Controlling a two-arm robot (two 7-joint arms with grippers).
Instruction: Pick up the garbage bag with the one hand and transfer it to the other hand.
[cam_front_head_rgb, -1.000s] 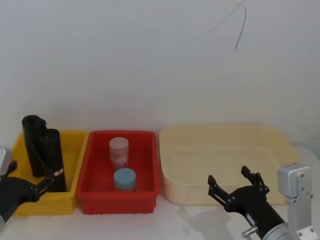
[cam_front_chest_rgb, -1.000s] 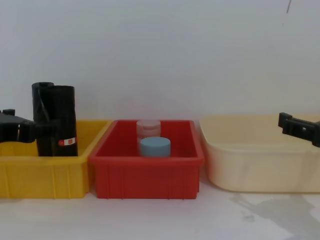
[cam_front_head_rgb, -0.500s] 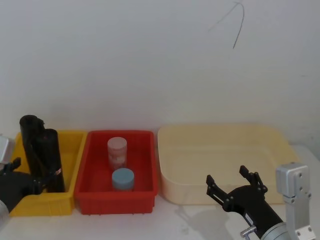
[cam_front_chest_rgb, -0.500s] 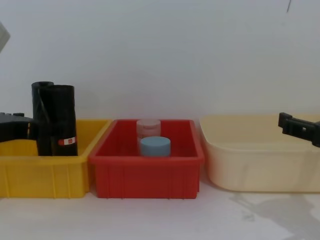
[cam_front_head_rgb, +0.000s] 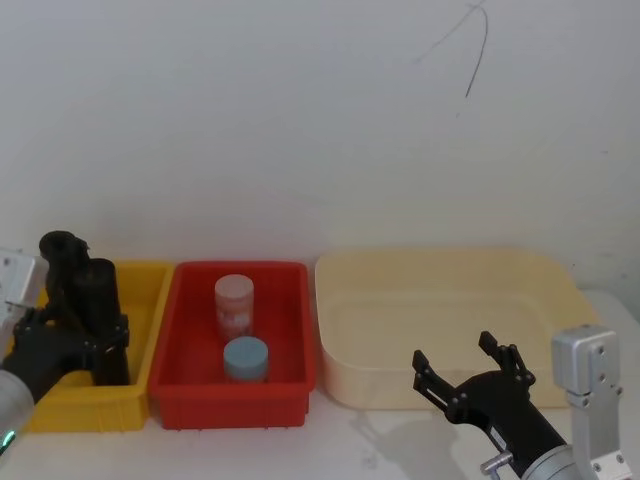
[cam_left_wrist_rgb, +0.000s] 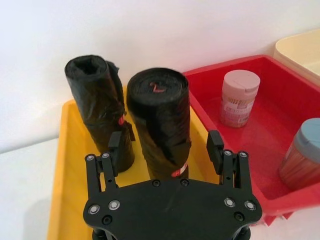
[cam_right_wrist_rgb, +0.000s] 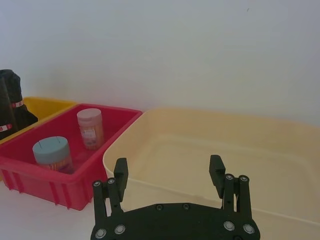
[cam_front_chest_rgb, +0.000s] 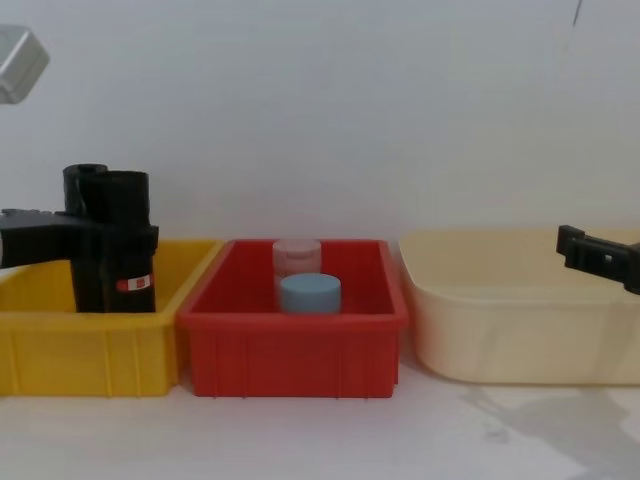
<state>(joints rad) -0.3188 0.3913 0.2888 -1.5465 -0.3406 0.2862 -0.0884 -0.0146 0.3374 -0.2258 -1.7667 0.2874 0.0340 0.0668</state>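
One hand (cam_left_wrist_rgb: 165, 141) now straddles garbage bag (cam_left_wrist_rgb: 159, 107), seemingly loose; other hand (cam_front_head_rgb: 455, 350) stays low-right.

- Premises: robot test bench, lab-type setting.
- Bare white wall (cam_front_chest_rgb: 320, 100) behind a plain white table (cam_front_chest_rgb: 300, 440).
- Yellow bin (cam_front_chest_rgb: 90, 350), red bin (cam_front_chest_rgb: 295, 355) and cream tub (cam_front_chest_rgb: 520, 340) in one row.
- Left gripper (cam_left_wrist_rgb: 165, 141) and right gripper (cam_right_wrist_rgb: 169, 170) at the bench.

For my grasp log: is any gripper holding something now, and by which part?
Nothing is held yet. The open left gripper straddles the garbage bag near mid-height, with gaps on both sides. The right gripper is open and empty.
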